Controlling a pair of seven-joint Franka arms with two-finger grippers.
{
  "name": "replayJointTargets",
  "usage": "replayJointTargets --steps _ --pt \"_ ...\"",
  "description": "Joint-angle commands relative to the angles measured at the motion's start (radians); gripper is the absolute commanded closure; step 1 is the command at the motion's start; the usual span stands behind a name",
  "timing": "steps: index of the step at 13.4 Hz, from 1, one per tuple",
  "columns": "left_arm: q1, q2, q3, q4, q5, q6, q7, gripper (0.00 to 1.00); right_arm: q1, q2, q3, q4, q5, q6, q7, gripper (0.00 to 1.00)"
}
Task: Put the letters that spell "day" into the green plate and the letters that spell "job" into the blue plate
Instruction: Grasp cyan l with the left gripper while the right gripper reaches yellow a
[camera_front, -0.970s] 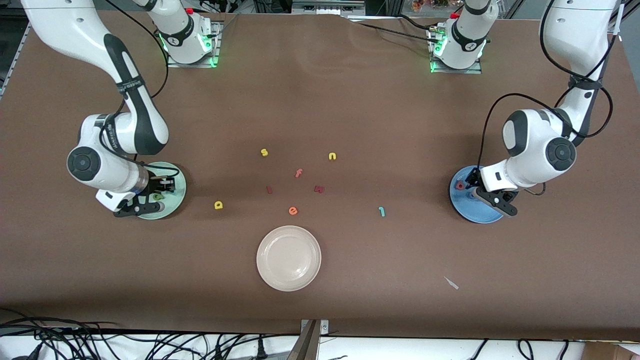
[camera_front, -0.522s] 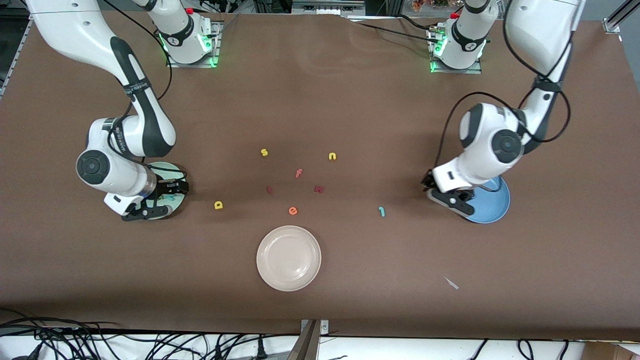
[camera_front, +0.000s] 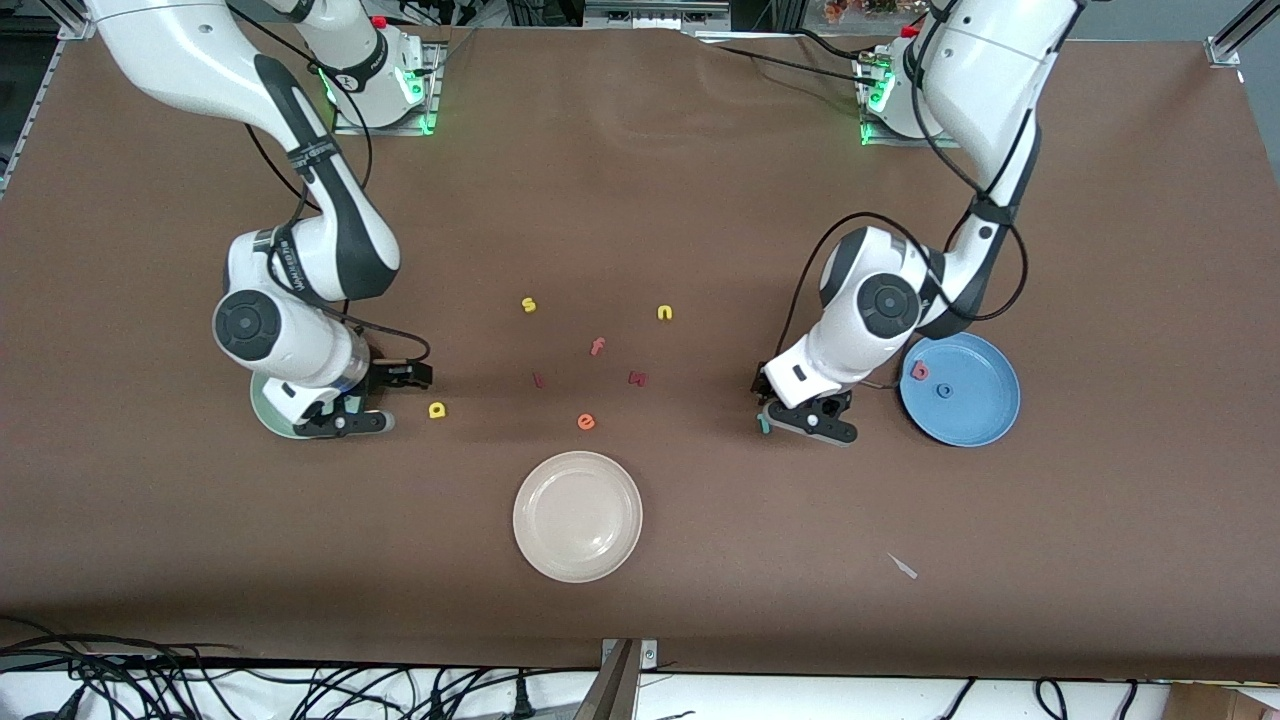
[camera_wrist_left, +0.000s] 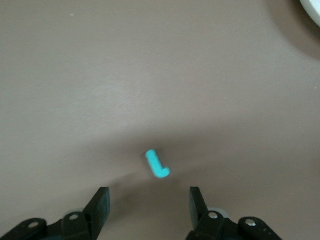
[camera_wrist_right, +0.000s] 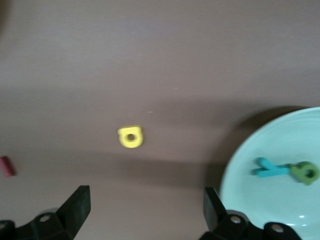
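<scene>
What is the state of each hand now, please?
Left hand: open, empty, over the teal j.
Right hand: open, empty, near the yellow letter.

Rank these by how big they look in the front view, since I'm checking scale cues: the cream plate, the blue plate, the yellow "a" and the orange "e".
1. Cream plate.
2. Blue plate, slightly smaller-looking; it lies farther from the camera, so real sizes may match.
3. Yellow "a" and orange "e": both tiny, too alike to rank.

Plates, three: green plate (camera_wrist_right: 280, 140), blue plate (camera_front: 978, 402), cream plate (camera_front: 577, 515).
Letters, twelve: three yellow letters (camera_front: 437, 409), four red letters (camera_front: 919, 371), two teal letters (camera_wrist_left: 157, 165), one orange letter (camera_front: 586, 422), one blue letter (camera_front: 945, 390), one green letter (camera_wrist_right: 305, 172).
</scene>
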Motion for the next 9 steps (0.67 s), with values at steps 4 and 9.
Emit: replayJointTargets --steps 4,9 --pt "-0.044 0.086 0.015 0.056 -0.009 0.052 -0.024 0.40 0.047 0.016 0.004 0.038 0.005 -0.023 0.102 0.00" --pt "-0.050 0.105 0.025 0.055 -0.001 0.072 -0.035 0.38 0.051 0.025 0.004 0.049 0.004 -0.023 0.101 0.00"
